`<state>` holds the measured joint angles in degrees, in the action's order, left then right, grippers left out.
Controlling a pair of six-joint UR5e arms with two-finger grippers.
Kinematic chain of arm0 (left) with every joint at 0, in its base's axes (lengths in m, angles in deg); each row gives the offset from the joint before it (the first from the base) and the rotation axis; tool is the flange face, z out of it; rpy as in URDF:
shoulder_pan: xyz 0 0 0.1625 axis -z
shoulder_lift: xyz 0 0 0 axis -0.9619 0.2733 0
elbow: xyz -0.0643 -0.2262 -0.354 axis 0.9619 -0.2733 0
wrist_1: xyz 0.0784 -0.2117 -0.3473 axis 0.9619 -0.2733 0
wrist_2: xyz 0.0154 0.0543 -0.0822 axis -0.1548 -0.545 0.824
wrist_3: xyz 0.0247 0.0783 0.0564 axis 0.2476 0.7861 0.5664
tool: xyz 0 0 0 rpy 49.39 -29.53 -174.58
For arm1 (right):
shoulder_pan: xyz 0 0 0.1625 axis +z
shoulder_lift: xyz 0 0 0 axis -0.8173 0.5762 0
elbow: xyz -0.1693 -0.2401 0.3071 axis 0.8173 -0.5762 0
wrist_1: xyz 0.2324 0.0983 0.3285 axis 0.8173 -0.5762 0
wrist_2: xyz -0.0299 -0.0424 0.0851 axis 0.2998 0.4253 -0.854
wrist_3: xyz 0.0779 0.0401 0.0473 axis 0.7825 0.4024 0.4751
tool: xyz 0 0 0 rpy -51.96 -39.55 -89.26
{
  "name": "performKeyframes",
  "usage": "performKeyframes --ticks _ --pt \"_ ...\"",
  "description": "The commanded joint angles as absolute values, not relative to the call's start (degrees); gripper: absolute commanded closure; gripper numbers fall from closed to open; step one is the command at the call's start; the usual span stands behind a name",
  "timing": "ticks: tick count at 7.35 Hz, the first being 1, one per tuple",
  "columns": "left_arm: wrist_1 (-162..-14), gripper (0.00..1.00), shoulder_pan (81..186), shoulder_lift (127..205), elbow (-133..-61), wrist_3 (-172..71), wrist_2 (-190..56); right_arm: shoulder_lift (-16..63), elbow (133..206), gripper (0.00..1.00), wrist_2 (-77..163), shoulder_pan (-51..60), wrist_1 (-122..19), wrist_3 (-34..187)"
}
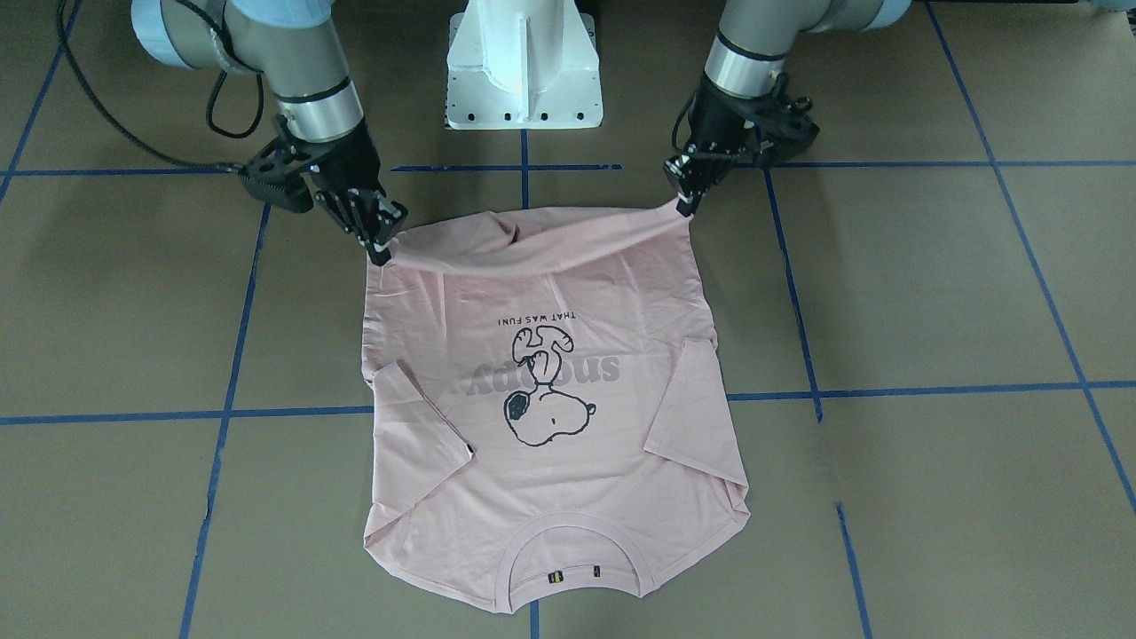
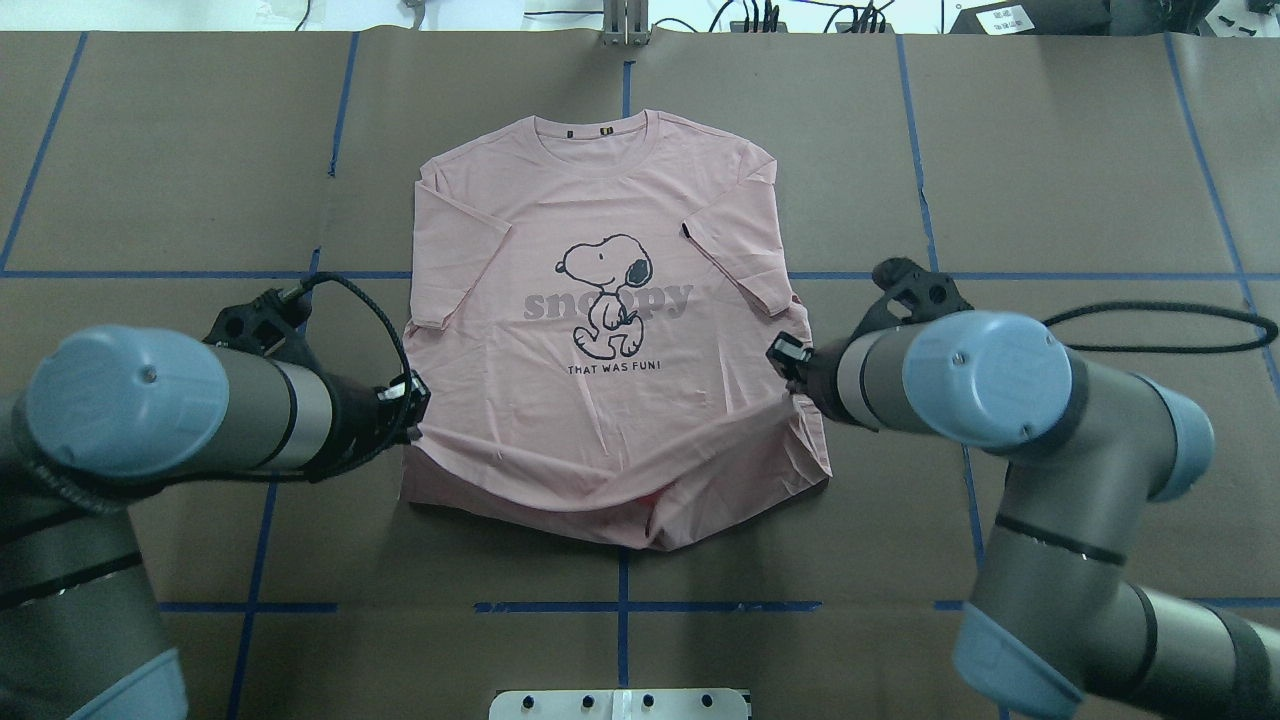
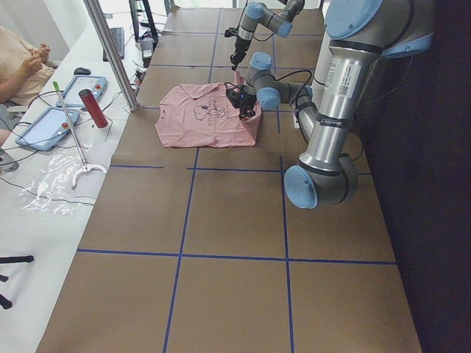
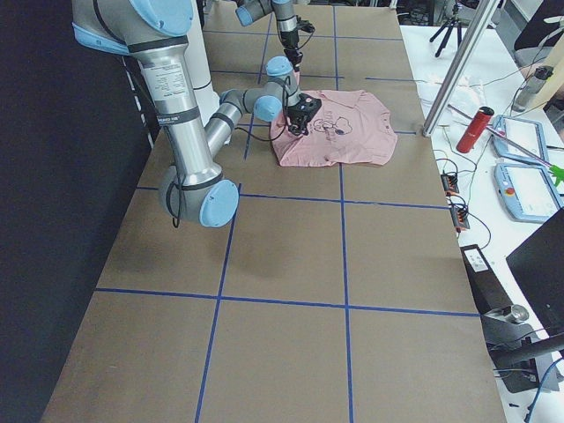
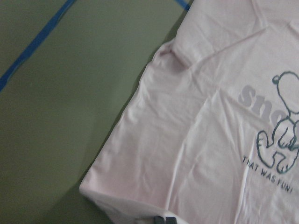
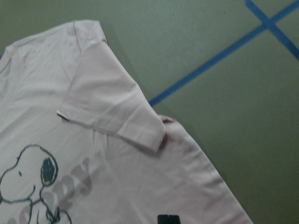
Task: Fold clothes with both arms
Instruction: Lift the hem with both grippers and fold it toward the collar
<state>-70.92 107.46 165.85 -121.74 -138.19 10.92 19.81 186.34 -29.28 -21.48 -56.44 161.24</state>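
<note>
Pink T-shirt (image 1: 550,373) lies print-up on the brown table (image 1: 932,293), collar (image 1: 572,532) away from the robot, both sleeves (image 1: 422,417) folded in. Wide table surface shows on all 4 sides. Left arm (image 2: 250,405) and right arm (image 2: 960,375) reach in low. Left gripper (image 1: 685,206) and right gripper (image 1: 380,248) each pinch 1 corner of the hem (image 1: 541,244), slightly lifted.

Soft, matt, creased cloth T-shirt (image 1: 612,470) on a smooth, matt, paper-like brown table cover (image 1: 932,293).
</note>
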Motion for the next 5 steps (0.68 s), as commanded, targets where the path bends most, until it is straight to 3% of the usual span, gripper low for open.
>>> performKeyframes --ticks 1,3,5 --pt "-80.7 1.00 115.0 170.5 -107.9 -132.1 10.8 12.7 174.2 1.00 -29.5 -15.5 -55.8 155.3" --pt "-89.4 1.00 118.4 175.4 -95.5 -132.0 10.0 5.4 162.2 1.00 -29.3 -12.5 -52.5 153.2" --pt "-93.5 1.00 119.7 179.4 -88.4 -130.6 7.0 -3.6 148.4 1.00 -29.0 -10.9 -49.9 152.6"
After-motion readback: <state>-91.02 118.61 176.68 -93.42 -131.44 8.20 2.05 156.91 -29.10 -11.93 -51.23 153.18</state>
